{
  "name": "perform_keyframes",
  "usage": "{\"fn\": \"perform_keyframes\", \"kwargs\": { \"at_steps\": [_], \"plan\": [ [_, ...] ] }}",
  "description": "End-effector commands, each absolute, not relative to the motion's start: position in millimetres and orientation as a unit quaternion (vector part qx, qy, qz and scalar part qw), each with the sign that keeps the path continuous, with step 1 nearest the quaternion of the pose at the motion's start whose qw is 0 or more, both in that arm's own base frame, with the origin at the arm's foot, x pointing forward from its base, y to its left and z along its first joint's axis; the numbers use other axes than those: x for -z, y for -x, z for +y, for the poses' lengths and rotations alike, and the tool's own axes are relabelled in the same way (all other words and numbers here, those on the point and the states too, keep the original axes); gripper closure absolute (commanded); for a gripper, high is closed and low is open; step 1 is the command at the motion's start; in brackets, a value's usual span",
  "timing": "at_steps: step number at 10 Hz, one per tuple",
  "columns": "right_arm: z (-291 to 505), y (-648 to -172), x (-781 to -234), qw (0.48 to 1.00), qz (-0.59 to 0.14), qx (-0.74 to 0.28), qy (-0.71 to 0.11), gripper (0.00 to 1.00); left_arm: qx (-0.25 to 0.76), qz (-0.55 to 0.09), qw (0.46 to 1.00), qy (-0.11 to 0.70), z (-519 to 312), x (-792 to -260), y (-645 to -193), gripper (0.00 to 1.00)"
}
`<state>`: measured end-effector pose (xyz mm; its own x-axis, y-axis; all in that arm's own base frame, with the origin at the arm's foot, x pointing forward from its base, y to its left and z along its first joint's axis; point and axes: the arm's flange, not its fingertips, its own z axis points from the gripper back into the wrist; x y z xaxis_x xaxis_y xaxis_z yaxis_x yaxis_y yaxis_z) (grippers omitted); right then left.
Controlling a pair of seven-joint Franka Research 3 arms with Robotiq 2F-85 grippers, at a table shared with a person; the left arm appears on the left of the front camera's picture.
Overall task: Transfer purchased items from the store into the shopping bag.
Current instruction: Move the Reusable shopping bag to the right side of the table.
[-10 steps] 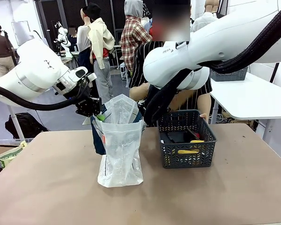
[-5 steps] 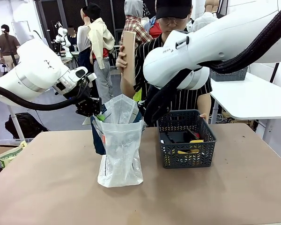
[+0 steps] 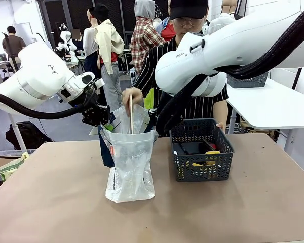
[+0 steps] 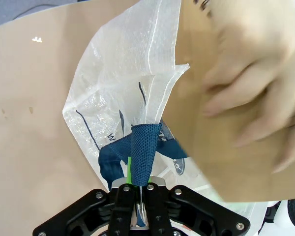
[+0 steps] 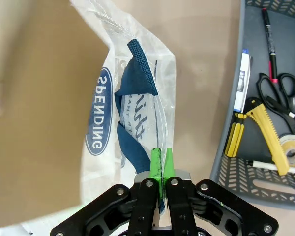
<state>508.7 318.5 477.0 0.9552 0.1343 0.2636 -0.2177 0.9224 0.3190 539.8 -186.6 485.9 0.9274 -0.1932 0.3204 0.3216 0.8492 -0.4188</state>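
So as to keep the mouth spread for loading: clamped shut on blue handles point(image 4: 142, 147) of the shopping bag point(image 3: 130, 162), left gripper point(image 4: 139, 189) one side, right gripper point(image 5: 161, 162) the other. Lowered in by person's hand point(image 3: 133, 96): flat tan item point(image 4: 206, 142). Just right of bag: basket point(image 3: 201, 169), purchased items point(image 5: 278, 132) inside.

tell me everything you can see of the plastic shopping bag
The translucent whitish crinkly plastic shopping bag stands upright on the brown table, mouth open. It has dark lines, a blue oval logo and blue mesh handles. Left gripper and right gripper each pinch a handle; a person's hand holds a flat brown board partway inside.
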Motion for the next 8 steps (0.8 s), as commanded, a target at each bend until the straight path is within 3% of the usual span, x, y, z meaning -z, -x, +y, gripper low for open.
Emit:
{"fn": "perform_keyframes", "kwargs": {
  "at_steps": [1,8],
  "plan": [
    [318.6,-508.3,-477.5,0.973,-0.117,-0.087,-0.181,1.0,0.135,-0.13,0.954,0.236,-186.5,-487.0,-540.8,1.0],
    [318.6,-508.3,-477.5,0.973,-0.117,-0.087,-0.181,1.0,0.135,-0.13,0.954,0.236,-186.5,-487.0,-540.8,1.0]
  ]
}}
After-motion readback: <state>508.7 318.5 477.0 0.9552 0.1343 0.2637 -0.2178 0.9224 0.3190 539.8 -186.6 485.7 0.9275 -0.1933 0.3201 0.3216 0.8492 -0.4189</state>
